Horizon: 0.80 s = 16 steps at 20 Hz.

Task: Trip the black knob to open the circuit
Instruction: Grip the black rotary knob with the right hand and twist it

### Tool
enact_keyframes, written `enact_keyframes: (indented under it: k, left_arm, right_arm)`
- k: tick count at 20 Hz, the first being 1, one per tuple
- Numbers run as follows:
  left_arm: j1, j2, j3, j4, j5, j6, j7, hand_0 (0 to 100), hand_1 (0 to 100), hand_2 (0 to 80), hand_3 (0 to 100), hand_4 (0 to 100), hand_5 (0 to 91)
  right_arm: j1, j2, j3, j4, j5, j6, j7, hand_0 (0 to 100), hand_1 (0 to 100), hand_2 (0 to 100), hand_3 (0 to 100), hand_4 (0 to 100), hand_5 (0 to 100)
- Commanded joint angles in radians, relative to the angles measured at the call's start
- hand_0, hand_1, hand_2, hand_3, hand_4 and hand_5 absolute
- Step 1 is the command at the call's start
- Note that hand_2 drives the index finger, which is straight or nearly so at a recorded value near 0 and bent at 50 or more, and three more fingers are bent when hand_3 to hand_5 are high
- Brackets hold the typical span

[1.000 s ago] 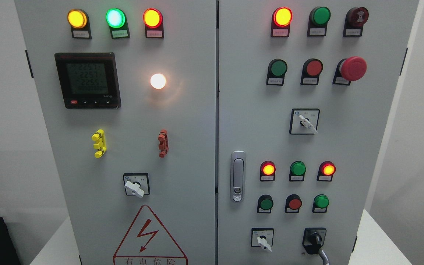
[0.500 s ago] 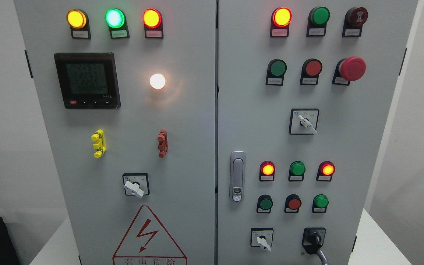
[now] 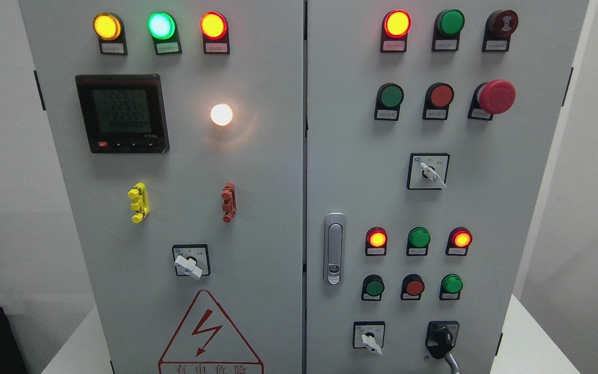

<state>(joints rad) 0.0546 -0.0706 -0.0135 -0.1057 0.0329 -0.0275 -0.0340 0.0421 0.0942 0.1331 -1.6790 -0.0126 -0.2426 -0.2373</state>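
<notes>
The black knob (image 3: pixel 442 339) sits at the lower right of the grey cabinet's right door (image 3: pixel 486 208), on a black square base, with a grey cable or lever end (image 3: pixel 452 362) showing just below it. Neither of my hands nor arms shows anywhere in the head view.
The left door (image 3: pixel 257 182) carries a lit meter (image 3: pixel 121 112), a white lamp (image 3: pixel 221 115), yellow (image 3: pixel 138 202) and red (image 3: pixel 229 202) clips and a white selector (image 3: pixel 189 265). White selectors (image 3: pixel 430 172) (image 3: pixel 370 341), a red mushroom button (image 3: pixel 495 96) and a silver latch (image 3: pixel 334 248) sit on the right door.
The whole panel has drifted a few pixels to the left in the picture. Nothing on it has changed position.
</notes>
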Motion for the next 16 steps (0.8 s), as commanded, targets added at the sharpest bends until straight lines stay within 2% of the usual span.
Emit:
enact_keyframes:
  k: [1, 16]
  left_arm:
    - [-0.004, 0.0, 0.001, 0.0, 0.002, -0.002, 0.0, 12, 39, 0.0, 0, 0, 0.0]
    - [-0.004, 0.0, 0.001, 0.0, 0.002, -0.002, 0.0, 12, 39, 0.0, 0, 0, 0.0]
  right_arm:
    - [-0.014, -0.001, 0.034, -0.024, 0.002, -0.012, 0.016, 89, 84, 0, 100, 100, 91]
    - [-0.021, -0.001, 0.049, -0.024, 0.002, -0.014, 0.016, 89, 84, 0, 100, 100, 91]
